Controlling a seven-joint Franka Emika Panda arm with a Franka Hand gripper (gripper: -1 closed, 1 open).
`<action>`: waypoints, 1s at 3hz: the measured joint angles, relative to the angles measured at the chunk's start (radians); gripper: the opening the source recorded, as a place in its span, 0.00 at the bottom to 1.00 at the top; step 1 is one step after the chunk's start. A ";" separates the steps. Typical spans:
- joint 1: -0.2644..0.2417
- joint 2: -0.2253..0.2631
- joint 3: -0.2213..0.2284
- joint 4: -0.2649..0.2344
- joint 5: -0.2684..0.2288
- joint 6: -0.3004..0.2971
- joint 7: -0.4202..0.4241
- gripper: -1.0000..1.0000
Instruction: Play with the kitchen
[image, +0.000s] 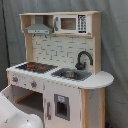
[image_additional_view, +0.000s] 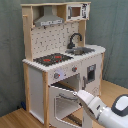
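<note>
The kitchen (image: 60, 60) (image_additional_view: 60, 50) is a tall white and pale-wood toy unit. It has a black-red stovetop (image: 35, 66) (image_additional_view: 52, 59), a black faucet (image: 82, 57) (image_additional_view: 75, 39) over a sink (image: 70, 74), a hood (image_additional_view: 49, 19) and a small microwave (image: 70, 23). Its windowed oven door (image_additional_view: 62, 107) stands swung open toward the camera in the second exterior view. My gripper (image_additional_view: 79, 95) is at the door's upper free corner, with the white arm coming in from the second exterior view's lower right. In the first exterior view only the white arm (image: 15, 112) shows, at the lower left.
A lower cabinet door with a dark panel (image: 61, 106) (image_additional_view: 91, 72) stays closed beside the oven. Knobs (image_additional_view: 56, 76) sit above the oven opening. A grey curtain (image_additional_view: 112, 30) hangs behind the unit, which stands on a wooden floor (image_additional_view: 10, 120).
</note>
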 joint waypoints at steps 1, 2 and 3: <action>0.001 -0.007 0.002 -0.034 -0.014 0.012 0.131 1.00; 0.002 -0.009 0.003 -0.078 -0.022 0.026 0.236 1.00; 0.002 -0.009 0.005 -0.126 -0.033 0.038 0.337 1.00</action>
